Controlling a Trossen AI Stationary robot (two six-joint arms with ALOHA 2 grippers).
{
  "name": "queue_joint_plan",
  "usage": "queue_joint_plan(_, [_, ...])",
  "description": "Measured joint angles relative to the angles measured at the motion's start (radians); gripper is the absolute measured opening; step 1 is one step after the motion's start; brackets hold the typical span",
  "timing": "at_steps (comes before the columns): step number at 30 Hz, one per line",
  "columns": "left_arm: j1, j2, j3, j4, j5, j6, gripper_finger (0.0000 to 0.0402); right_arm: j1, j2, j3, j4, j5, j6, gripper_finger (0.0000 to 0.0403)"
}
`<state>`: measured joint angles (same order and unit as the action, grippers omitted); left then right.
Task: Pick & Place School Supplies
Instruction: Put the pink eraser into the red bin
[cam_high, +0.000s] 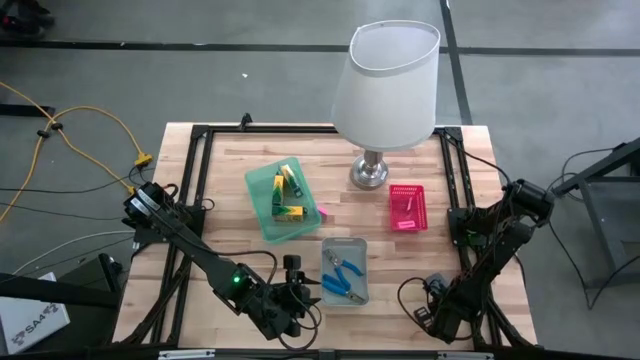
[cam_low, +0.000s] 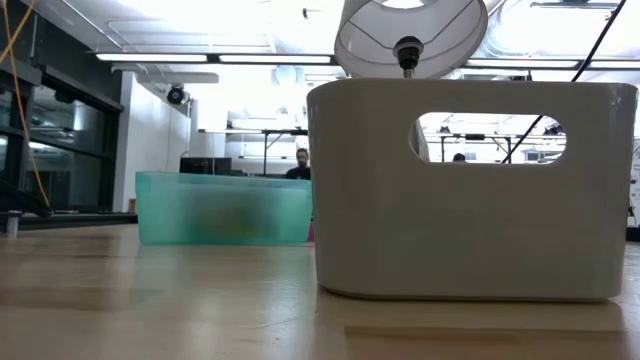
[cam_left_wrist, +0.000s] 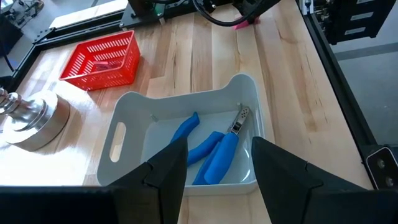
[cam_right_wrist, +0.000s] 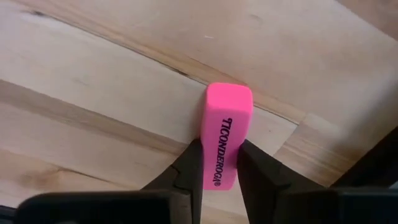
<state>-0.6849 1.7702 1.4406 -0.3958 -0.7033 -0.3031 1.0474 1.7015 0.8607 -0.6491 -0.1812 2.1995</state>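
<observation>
While most supplies are binned, a pink eraser (cam_right_wrist: 225, 144) is clenched in the right gripper's (cam_right_wrist: 219, 163) jaws, unplaced; the left gripper's (cam_left_wrist: 217, 163) jaws are released.

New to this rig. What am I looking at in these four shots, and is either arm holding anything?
Two dark robot arms work at a wooden table. One shot looks down from overhead, one sits at tabletop height, and one comes from each wrist.

On the table: a lamp, a green tray with yellow-and-green pieces, a pink tray, and a grey tray holding blue-handled pliers.

The left gripper hangs open by the grey tray. The right gripper, near the front edge, is clamped on a pink eraser.
</observation>
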Motion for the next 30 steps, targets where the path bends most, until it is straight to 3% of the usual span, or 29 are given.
queue_joint_plan(11, [0.0,0.0,0.0,0.0,0.0,0.0,0.0171,-0.049,-0.078,-0.006,-0.097,0.114,-0.128,0.0071])
queue_joint_plan(19, [0.0,0.0,0.0,0.0,0.0,0.0,0.0171,-0.137,-0.128,-0.003,-0.162,0.146,-0.291,0.007])
queue_joint_plan(30, [0.0,0.0,0.0,0.0,0.0,0.0,0.0171,-0.277,-0.284,-0.001,-0.237,0.303,-0.504,0.007])
